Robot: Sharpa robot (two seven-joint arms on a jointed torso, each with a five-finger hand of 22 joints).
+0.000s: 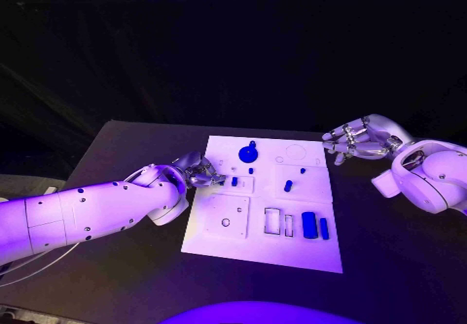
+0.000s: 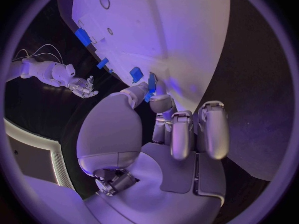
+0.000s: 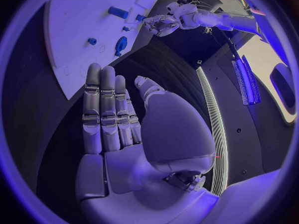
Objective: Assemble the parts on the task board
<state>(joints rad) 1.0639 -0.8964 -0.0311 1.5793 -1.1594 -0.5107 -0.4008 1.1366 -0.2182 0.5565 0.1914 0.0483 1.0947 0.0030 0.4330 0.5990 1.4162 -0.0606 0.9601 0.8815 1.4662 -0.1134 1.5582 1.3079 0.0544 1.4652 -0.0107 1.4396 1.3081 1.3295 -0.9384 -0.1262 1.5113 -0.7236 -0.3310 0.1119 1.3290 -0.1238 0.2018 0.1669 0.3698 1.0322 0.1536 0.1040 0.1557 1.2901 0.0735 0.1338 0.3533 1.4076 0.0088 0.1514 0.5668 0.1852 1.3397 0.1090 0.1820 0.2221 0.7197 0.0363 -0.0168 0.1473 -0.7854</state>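
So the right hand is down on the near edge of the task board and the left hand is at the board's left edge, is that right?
Not quite. The right hand is off the task board, over the black table past its far right corner, fingers apart and holding nothing, as the head view shows. The left hand is indeed at the board's left edge.

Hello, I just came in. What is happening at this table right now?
A two-armed robot is assembling small blue parts on a white task board. Its left hand is at the board's left edge, fingertips by a small blue part; whether it grips it is unclear. The right hand hovers open off the board's far right corner, holding nothing. Other blue parts lie on the board, among them a round piece and a long bar.
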